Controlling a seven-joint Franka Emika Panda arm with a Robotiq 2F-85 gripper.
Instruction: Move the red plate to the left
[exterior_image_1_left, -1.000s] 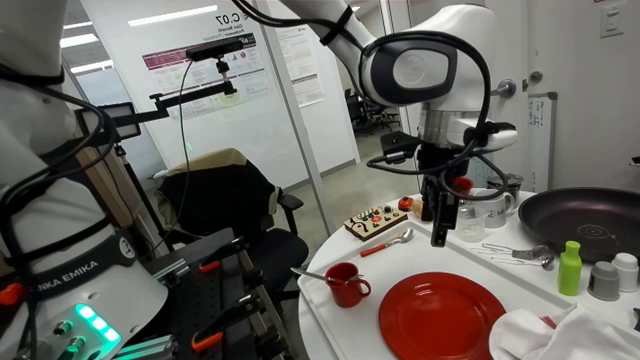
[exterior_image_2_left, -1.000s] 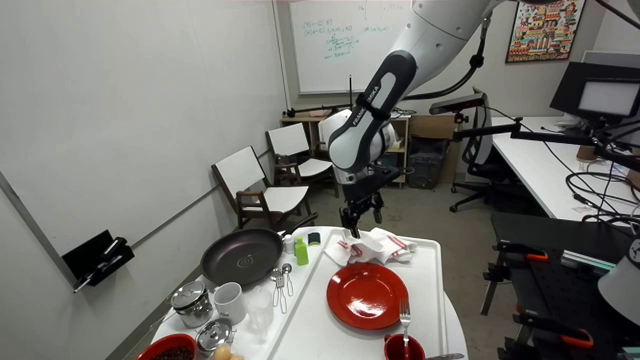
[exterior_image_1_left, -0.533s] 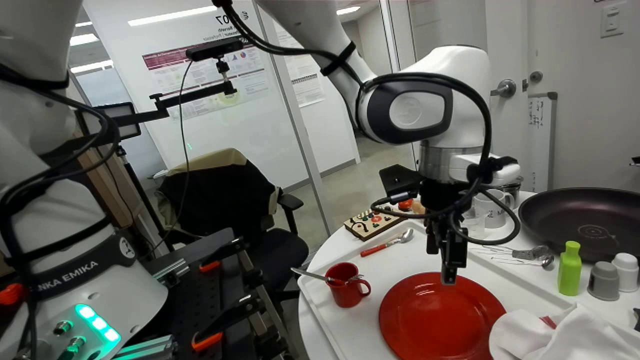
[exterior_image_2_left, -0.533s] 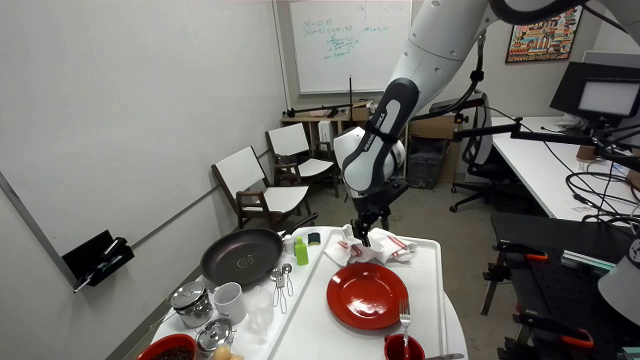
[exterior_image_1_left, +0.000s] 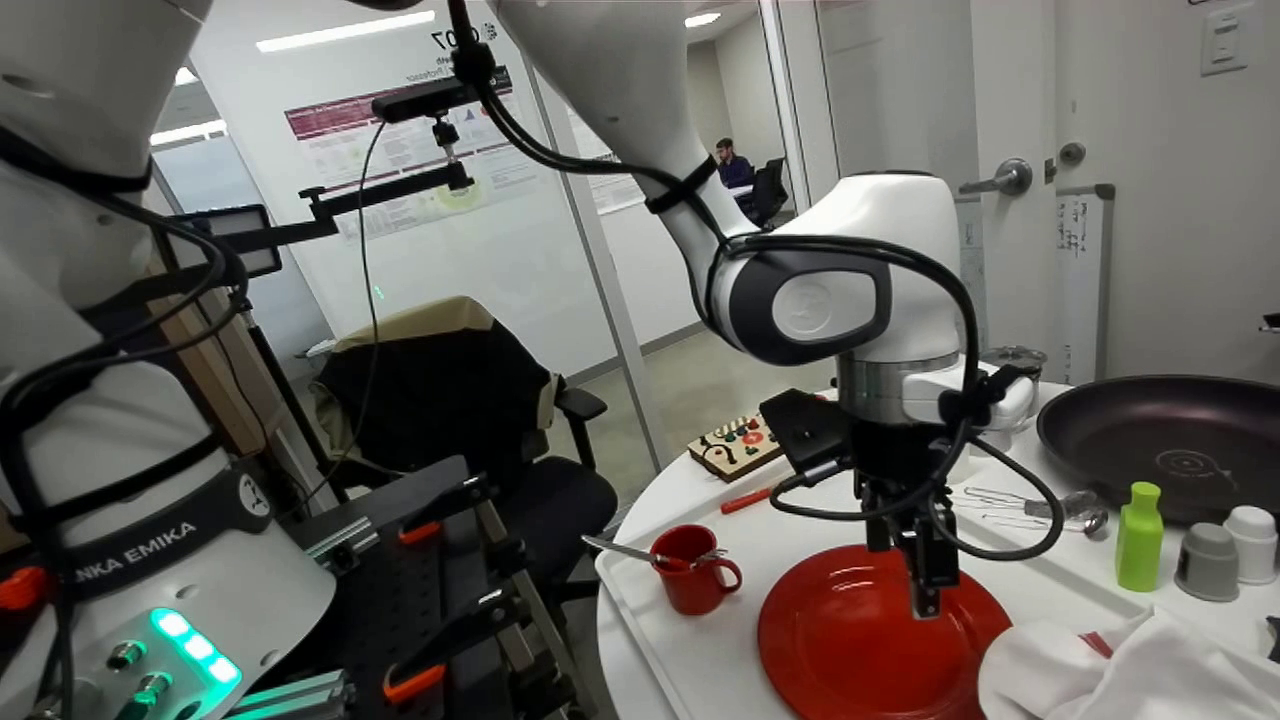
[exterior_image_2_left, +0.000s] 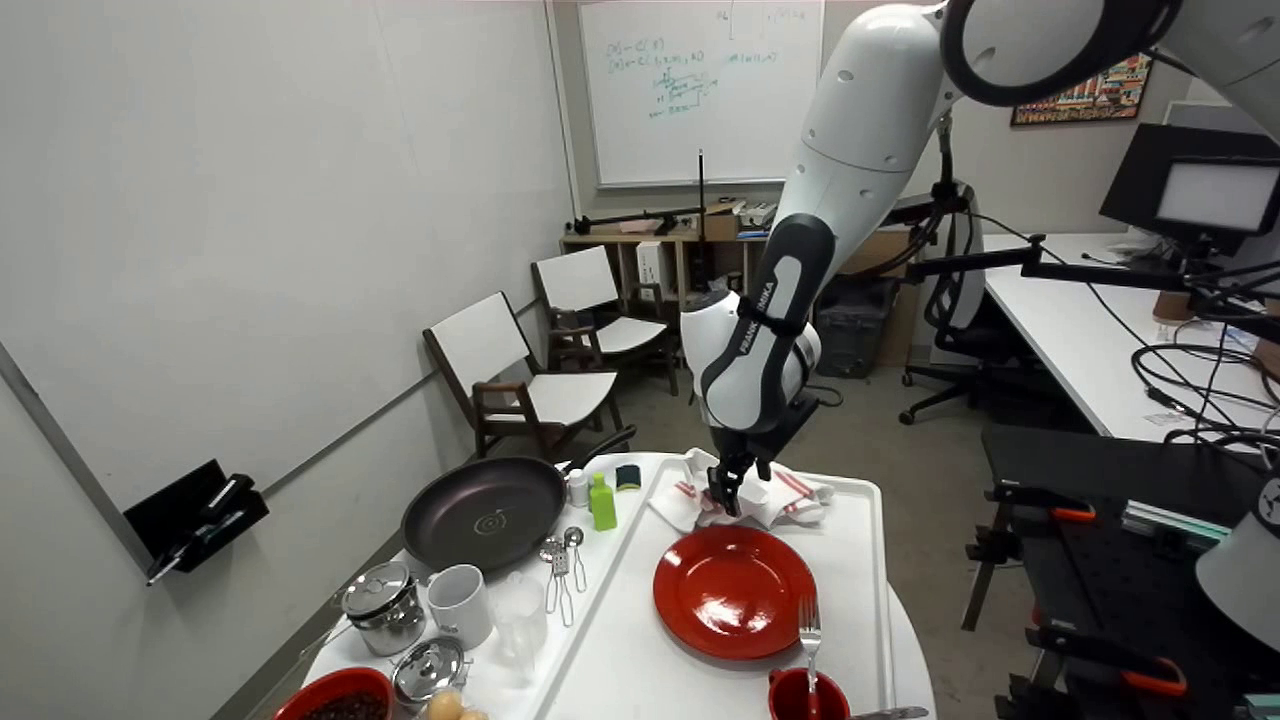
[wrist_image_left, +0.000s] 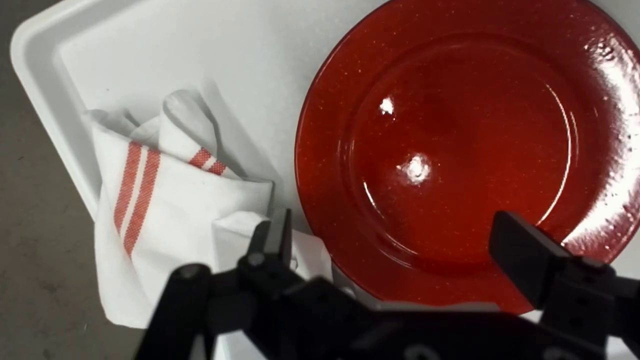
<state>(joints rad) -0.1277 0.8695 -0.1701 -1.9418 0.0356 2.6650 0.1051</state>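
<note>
The glossy red plate (exterior_image_1_left: 850, 630) lies flat on the white tray (exterior_image_1_left: 640, 625). It also shows in an exterior view (exterior_image_2_left: 735, 592) and fills much of the wrist view (wrist_image_left: 465, 145). My gripper (exterior_image_1_left: 903, 580) is open and empty, pointing down above the plate's rim on the towel side; it also shows in an exterior view (exterior_image_2_left: 745, 490). In the wrist view the open fingers (wrist_image_left: 392, 220) are spread wide. One finger appears over the towel just outside the rim, the other over the plate. They do not appear to touch the plate.
A white towel with red stripes (wrist_image_left: 170, 215) lies against the plate's edge. A red mug (exterior_image_1_left: 690, 590) with a fork and knife stands on the tray's opposite side. A black pan (exterior_image_1_left: 1150, 440), green bottle (exterior_image_1_left: 1138, 545) and white mug (exterior_image_2_left: 460, 605) stand beside the tray.
The gripper has come down toward the tray and shifted a little toward the towel side of the plate. It has stayed open. The plate, towel and mug have not moved.
</note>
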